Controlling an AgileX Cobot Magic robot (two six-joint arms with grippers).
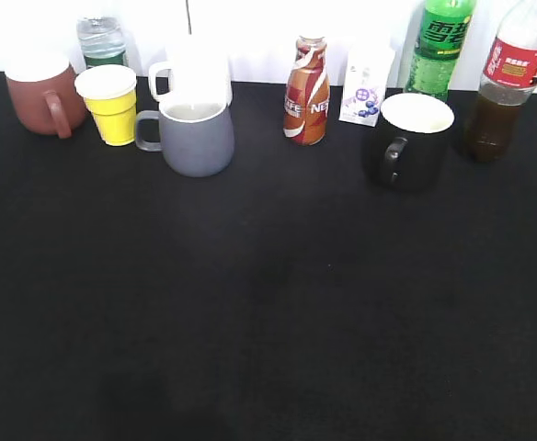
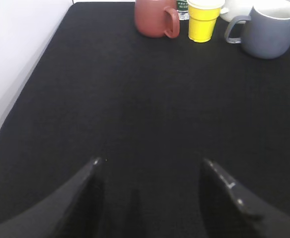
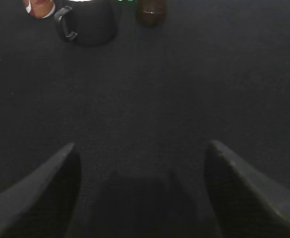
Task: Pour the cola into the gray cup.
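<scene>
A black bench [image 1: 268,303] is lying against a white wall [image 1: 268,23], the cola [image 1: 506,83] standing at its far right corner and the gray cup [image 1: 195,136] toward the far left, both well apart from the spread, empty left fingers [image 2: 85,198] and right fingers [image 3: 50,193].

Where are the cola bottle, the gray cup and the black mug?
cola bottle [image 1: 517,57]: exterior view, red label.
gray cup [image 1: 198,140]: exterior view, front wall.
black mug [image 1: 416,147]: exterior view, outer wall below rim.
</scene>
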